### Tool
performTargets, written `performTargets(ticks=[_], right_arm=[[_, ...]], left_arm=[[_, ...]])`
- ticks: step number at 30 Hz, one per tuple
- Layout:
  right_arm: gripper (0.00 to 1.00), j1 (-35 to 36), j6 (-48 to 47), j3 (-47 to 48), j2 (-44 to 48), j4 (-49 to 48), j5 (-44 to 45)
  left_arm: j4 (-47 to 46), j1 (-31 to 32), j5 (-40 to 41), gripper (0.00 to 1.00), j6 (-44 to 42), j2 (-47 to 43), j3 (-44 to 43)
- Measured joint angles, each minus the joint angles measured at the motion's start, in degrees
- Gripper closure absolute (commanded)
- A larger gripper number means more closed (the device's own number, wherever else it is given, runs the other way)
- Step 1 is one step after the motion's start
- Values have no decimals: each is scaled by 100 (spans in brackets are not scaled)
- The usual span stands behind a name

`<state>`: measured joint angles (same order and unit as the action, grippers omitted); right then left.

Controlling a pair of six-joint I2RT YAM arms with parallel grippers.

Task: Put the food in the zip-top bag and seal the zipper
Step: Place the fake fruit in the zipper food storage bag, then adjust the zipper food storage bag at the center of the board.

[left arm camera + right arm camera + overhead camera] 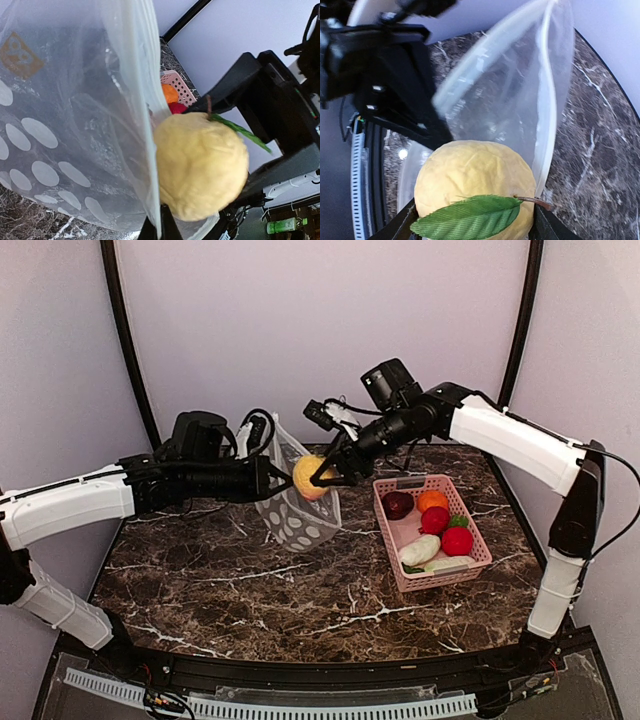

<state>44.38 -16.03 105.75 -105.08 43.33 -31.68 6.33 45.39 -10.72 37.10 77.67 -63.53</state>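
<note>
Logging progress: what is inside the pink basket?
The pink basket holds a maroon fruit, an orange, two red fruits and a white radish; anything beneath them is hidden.

The top camera looks down from above the desk's near edge. Both wrist cameras, close up, share the fruit and bag.
</note>
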Motion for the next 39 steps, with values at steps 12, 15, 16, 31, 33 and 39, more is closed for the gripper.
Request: performTargets(ticks=[12,15,16,31,33,39], right_arm=[[38,334,-188,-94,-133,-94,1263],[28,455,-210,11,-212,-50,1172],[25,476,-225,17,-219,-22,1123],[11,345,-225,201,17,243,824],[14,304,-160,249,39,225,815],[25,210,55,310,-4,98,1519]], left_arm=[[-341,107,-280,99,-2,-76,0],[-341,107,-269,99,-11,-76,0],[-339,107,-245,99,-24,-76,0],[-273,107,24,99,-197,-79,0],[-273,107,57,99,-205,-79,7],[-223,107,85,99,-216,-79,44]])
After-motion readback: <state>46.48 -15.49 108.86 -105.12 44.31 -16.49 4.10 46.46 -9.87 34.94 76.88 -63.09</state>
